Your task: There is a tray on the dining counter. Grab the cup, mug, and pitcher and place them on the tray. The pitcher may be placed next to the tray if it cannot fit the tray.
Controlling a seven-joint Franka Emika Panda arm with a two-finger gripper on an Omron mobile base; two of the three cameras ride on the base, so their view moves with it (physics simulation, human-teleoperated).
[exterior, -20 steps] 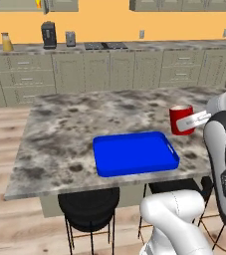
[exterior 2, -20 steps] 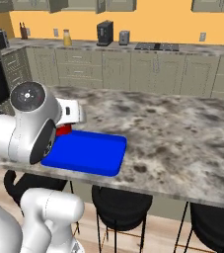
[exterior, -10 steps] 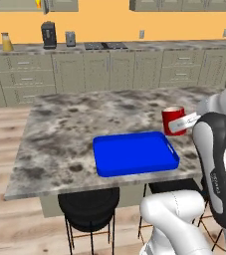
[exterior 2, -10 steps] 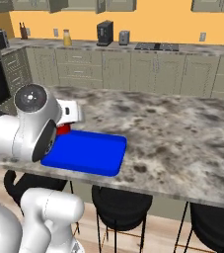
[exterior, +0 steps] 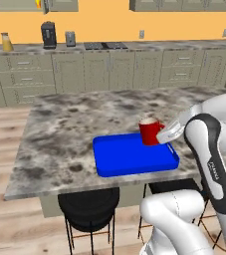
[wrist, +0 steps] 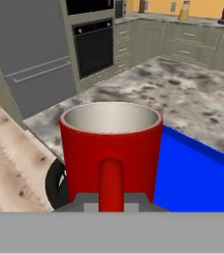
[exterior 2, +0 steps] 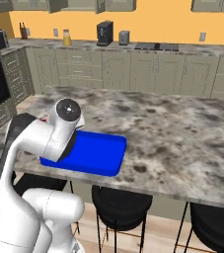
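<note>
Your hand (exterior: 160, 137) is clamped narrow on the handle of the one red mug (exterior: 151, 131), carrying it upright beside the single blue tray (exterior: 134, 155), not yet over it. One pitcher (exterior: 6, 42) waits on the far surface.

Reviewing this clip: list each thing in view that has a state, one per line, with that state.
mug: upright, empty, held by its handle in the air, not yet above the tray.
gripper: jaws shut on the mug's handle.
tray: flat on the dining counter, nothing on it.
pitcher: upright on the far back counter, lid on.
</note>
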